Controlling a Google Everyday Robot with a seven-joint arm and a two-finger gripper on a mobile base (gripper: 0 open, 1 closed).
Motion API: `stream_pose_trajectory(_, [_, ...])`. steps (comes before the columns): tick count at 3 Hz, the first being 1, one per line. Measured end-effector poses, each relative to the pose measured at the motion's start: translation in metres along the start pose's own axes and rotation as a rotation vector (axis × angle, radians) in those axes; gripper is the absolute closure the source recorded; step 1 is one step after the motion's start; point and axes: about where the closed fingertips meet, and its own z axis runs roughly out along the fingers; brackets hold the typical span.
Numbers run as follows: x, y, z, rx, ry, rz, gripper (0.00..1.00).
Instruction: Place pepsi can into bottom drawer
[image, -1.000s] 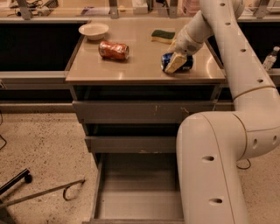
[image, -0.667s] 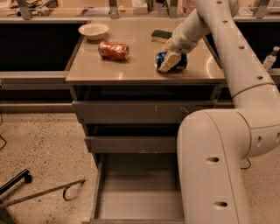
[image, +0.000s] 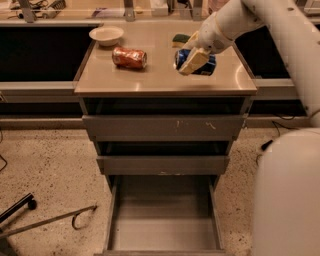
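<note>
My gripper (image: 196, 60) has its fingers (image: 189, 62) closed around the pepsi can (image: 207, 65), which lies on its side, long axis left to right, high above and behind the open bottom drawer (image: 165, 234), slightly right of that drawer's middle.

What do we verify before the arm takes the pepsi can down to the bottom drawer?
1. Grasp: gripper is closed on the pepsi can, over the right side of the cabinet top: ok.
2. Can lifted off the top: ok.
3. Bottom drawer pulled out: ok.
4. Visible drawer floor free of things: ok.
5. Upper drawers not covering the bottom drawer's opening: ok.
6. Orange-red can and bowl apart from the gripper: ok.
</note>
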Motion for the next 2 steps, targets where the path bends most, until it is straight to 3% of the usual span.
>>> stream_pose_trajectory(1, [-0.0277,0.0418,-0.0226,0.059,-0.091,0.063,1.00])
stream_pose_trajectory(2, [-0.0278,0.0426,-0.0214,0.054,-0.090,0.063,1.00])
